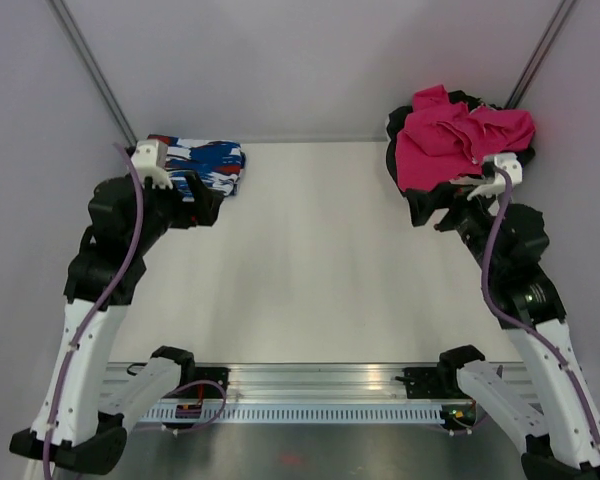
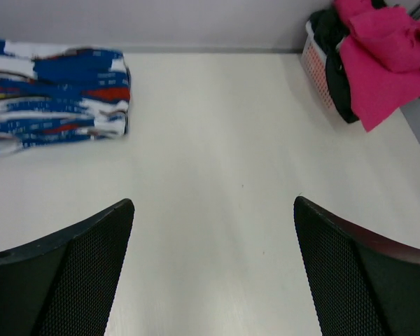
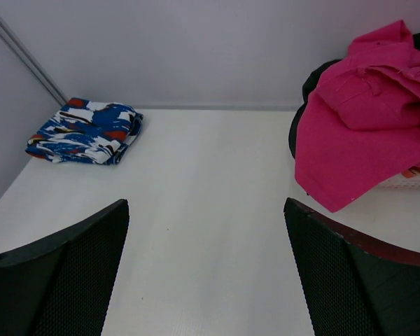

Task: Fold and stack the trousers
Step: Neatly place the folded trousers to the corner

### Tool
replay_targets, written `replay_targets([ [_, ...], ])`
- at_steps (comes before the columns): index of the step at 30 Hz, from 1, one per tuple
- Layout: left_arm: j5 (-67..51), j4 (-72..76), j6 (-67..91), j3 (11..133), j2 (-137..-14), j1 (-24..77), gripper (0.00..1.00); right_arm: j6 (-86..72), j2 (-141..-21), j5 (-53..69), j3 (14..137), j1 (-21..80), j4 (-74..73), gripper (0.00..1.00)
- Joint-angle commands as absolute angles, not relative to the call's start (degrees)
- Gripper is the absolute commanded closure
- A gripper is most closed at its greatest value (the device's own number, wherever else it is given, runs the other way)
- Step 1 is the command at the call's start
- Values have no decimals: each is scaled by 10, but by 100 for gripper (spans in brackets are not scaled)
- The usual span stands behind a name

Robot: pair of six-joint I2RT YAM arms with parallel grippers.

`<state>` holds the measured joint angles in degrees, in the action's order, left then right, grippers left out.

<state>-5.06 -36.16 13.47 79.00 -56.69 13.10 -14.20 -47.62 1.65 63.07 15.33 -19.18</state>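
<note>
Both gaping wide and empty: left pincer (image 2: pixel 213 201), right pincer (image 3: pixel 206 202), over the surface (image 1: pixel 320 260). Trousers (image 1: pixel 208 165) folded (a compact bundle) at the far-left corner; pink garment (image 1: pixel 455 135) heaped far right.

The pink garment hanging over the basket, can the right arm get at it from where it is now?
Probably yes. The right gripper is open and sits close beside the pink garment, with nothing visible between them.

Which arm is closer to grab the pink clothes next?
Probably the right: the right tool, open, is next to the pink clothes, while the left tool is across the table beside the folded trousers.
</note>
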Motion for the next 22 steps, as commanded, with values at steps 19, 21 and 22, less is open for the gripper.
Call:
replay_targets([
  [19,-3,-448,225,516,-229,130,0,-233,-189,19,380,154,-206,2],
  [21,-3,-449,228,514,-228,130,0,-228,-199,35,383,155,-203,2],
  [22,14,-449,232,512,-229,130,0,-227,-202,39,384,155,-201,2],
])
